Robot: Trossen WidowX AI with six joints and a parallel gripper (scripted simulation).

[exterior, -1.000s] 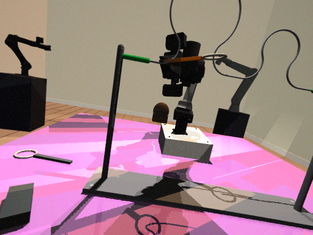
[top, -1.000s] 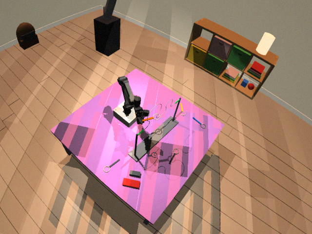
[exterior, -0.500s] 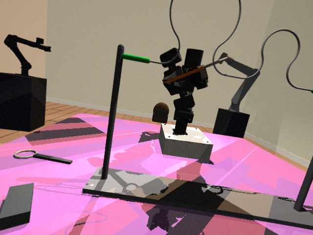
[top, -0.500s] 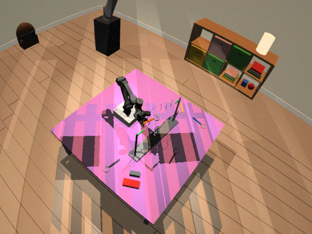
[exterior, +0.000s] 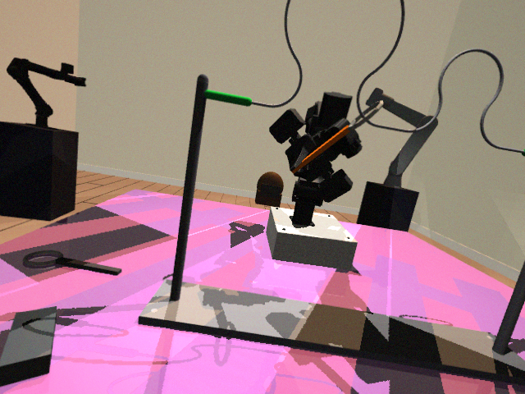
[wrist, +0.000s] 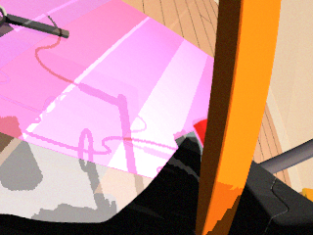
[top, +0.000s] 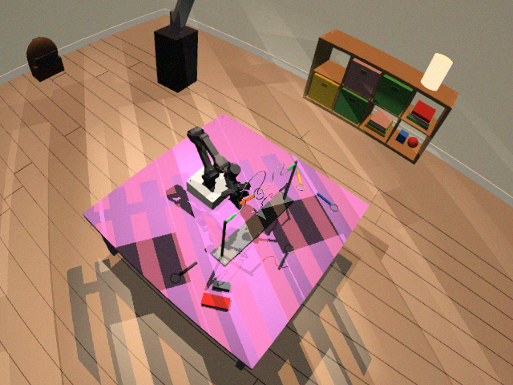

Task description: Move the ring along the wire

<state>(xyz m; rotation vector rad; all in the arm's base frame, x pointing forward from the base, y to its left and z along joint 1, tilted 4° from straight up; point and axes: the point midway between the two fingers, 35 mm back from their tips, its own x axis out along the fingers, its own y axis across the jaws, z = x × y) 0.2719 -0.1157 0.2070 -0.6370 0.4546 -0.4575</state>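
The jaws (top: 243, 197) (exterior: 320, 148) pinch the orange handle (top: 247, 200) (exterior: 321, 148) (wrist: 249, 117). From them, the ring (top: 259, 193) (exterior: 372, 111) lies toward the tabletop's (top: 232, 331) (exterior: 220, 203) (wrist: 112, 54) right corner in the top view, at the wire's (top: 264, 176) (exterior: 300, 67) low middle bend; the handle slants up to it. Whether ring touches wire, I cannot tell.

Pale grey-green walls (top: 264, 25) (exterior: 169, 51), light skirting at the foot. Brown plank floor (top: 50, 136) (exterior: 91, 178), crossed by slanting light and shadow. Against one wall, a low orange-brown wooden shelf unit (top: 389, 58): yellow, green and mauve bins, stacked books, red ball (top: 412, 142). Glowing cream cylindrical lamp (top: 436, 71) on top.
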